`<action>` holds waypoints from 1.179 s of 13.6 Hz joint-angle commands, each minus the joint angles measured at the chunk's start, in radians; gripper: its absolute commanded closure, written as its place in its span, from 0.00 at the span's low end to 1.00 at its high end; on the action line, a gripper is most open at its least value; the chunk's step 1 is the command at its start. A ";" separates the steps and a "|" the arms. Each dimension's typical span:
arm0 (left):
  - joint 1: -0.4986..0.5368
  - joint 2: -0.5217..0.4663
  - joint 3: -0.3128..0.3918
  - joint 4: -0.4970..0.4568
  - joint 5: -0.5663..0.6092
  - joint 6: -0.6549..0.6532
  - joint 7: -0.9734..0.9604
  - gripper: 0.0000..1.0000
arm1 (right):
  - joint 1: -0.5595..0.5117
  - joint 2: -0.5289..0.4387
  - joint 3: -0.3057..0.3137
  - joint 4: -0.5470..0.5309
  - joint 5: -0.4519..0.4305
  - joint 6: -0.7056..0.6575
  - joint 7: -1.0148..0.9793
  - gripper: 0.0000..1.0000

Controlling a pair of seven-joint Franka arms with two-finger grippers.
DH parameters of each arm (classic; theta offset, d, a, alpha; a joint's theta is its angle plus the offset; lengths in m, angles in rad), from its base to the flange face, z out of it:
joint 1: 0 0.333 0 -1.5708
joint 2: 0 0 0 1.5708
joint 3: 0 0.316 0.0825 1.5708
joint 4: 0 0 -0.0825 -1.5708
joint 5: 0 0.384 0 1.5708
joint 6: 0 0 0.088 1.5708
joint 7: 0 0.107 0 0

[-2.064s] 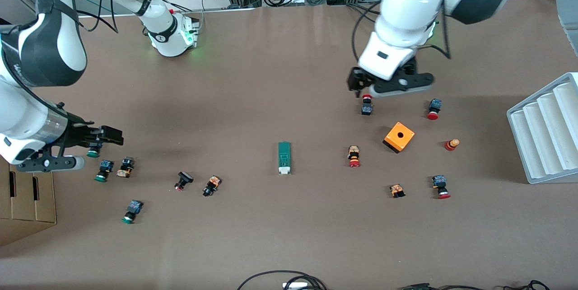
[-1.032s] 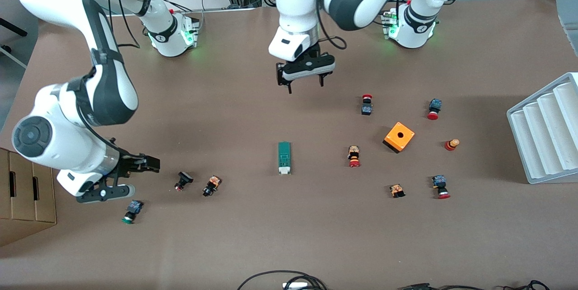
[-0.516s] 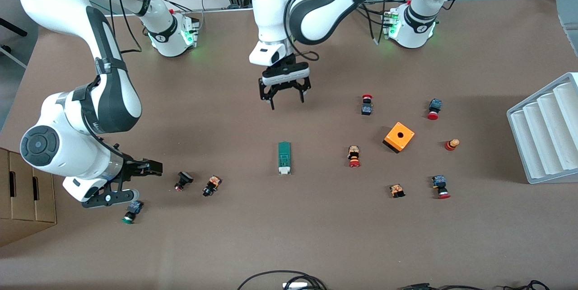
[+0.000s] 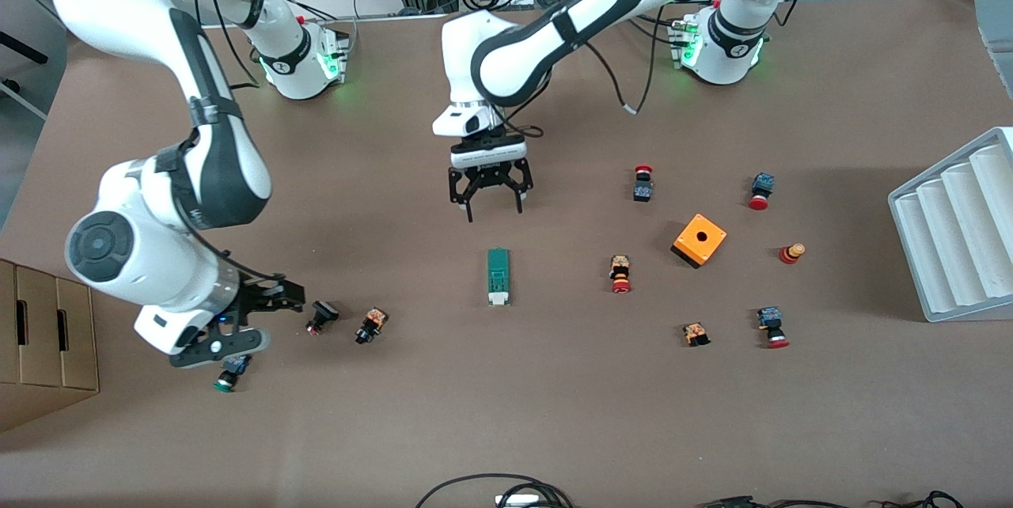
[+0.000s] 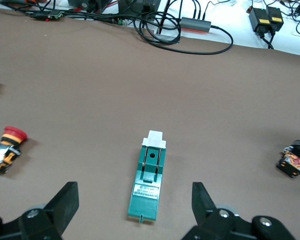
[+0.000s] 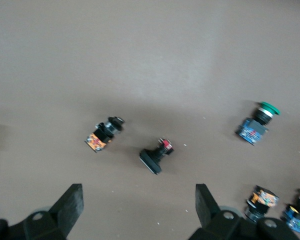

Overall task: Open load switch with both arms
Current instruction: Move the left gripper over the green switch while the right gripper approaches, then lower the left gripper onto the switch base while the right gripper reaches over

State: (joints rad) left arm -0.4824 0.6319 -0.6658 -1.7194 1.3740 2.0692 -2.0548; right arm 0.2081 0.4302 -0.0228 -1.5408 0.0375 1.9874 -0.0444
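While both tools gape empty, I judge left tool (image 4: 491,199) nearer: load switch (image 4: 498,276) just ahead, lengthwise to it; right tool (image 4: 257,310) well aside.

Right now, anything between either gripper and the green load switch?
Left gripper, open: nothing visible between it and the load switch. Right gripper, open: two small push buttons lie on the table between it and the switch.

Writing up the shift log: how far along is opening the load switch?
Nothing done yet: the load switch lies untouched on the table. In hand: the left gripper hangs open near it. The right gripper is open by the push buttons. Left: gripping and opening it.
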 commanded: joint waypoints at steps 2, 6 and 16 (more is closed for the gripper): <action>-0.031 0.078 0.015 0.014 0.136 -0.024 -0.092 0.00 | 0.037 0.030 -0.008 0.014 0.033 0.025 -0.020 0.00; -0.054 0.173 0.072 0.018 0.370 -0.026 -0.212 0.00 | 0.065 0.048 -0.009 0.016 0.030 0.060 -0.035 0.00; -0.265 0.354 0.233 0.165 0.468 -0.169 -0.347 0.00 | 0.178 0.154 -0.016 0.111 0.021 0.215 -0.227 0.00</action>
State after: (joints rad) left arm -0.7356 0.9609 -0.4473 -1.5935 1.8226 1.9113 -2.3893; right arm 0.3558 0.5422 -0.0242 -1.4944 0.0376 2.1786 -0.2509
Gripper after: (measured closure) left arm 0.000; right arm 0.000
